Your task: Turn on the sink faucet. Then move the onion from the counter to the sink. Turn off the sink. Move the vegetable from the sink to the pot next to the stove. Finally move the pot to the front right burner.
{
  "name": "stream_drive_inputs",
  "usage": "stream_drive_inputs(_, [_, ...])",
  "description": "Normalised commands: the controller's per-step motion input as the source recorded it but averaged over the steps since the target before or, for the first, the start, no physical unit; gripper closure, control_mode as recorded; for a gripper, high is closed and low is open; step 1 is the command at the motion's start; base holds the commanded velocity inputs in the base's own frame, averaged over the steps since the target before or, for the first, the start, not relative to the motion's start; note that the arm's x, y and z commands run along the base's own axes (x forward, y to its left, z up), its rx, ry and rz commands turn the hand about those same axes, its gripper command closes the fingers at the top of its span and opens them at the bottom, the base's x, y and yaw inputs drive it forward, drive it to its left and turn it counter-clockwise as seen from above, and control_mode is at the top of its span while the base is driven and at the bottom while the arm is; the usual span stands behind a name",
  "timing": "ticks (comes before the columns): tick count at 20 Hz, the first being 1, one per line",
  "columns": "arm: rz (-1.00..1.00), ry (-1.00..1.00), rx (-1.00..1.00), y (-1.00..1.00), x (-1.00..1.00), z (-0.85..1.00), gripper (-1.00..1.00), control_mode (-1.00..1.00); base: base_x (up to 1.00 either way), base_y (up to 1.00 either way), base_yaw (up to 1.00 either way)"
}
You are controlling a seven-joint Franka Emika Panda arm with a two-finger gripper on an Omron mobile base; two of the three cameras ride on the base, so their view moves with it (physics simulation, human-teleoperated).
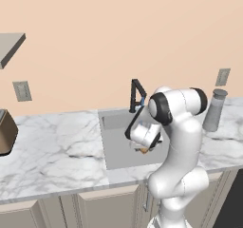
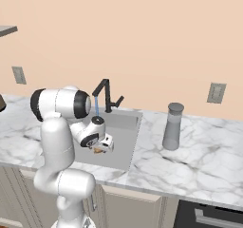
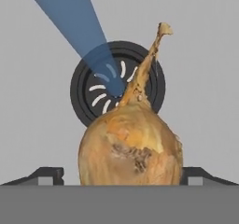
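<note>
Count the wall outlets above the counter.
2. One outlet sits on the wall left of the sink; the other outlet is right, behind the grey jar.

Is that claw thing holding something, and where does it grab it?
No: the gripper is open around the onion's bulb, stem pointing away.

In the hand view, the onion (image 3: 130, 146) covers the lower right of the drain (image 3: 117, 84), and its own base is cut off below. In both base views, the wrist hides most of the onion (image 1: 144, 149) (image 2: 99, 150). A brown object (image 1: 6, 132) at the counter's left end is cropped by the picture edge.
</note>
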Motion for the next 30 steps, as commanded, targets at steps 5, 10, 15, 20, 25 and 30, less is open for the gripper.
stream_drive_inputs(5, [-0.06, 0.0, -0.01, 0.0, -0.24, 0.33, -1.0, -1.0, 0.0, 0.0, 0.0])
stream_drive_inputs(10, [-0.06, -0.02, -0.04, 0.0, -0.29, 0.56, -1.0, -1.0, 0.0, 0.0, 0.0])
stream_drive_inputs(15, [-0.05, -0.05, -0.06, 0.0, -0.26, 0.72, -1.0, -1.0, 0.0, 0.0, 0.0])
stream_drive_inputs(20, [-0.01, -0.05, -0.06, 0.0, -0.14, 0.96, -1.0, -1.0, 0.0, 0.0, 0.0])
stream_drive_inputs(25, [0.0, -0.03, -0.06, 0.0, -0.08, 0.93, -1.0, -1.0, 0.0, 0.0, 0.0])
stream_drive_inputs(30, [0.0, -0.02, -0.02, -0.02, -0.08, 0.69, -1.0, -1.0, 0.0, 0.0, 0.0])
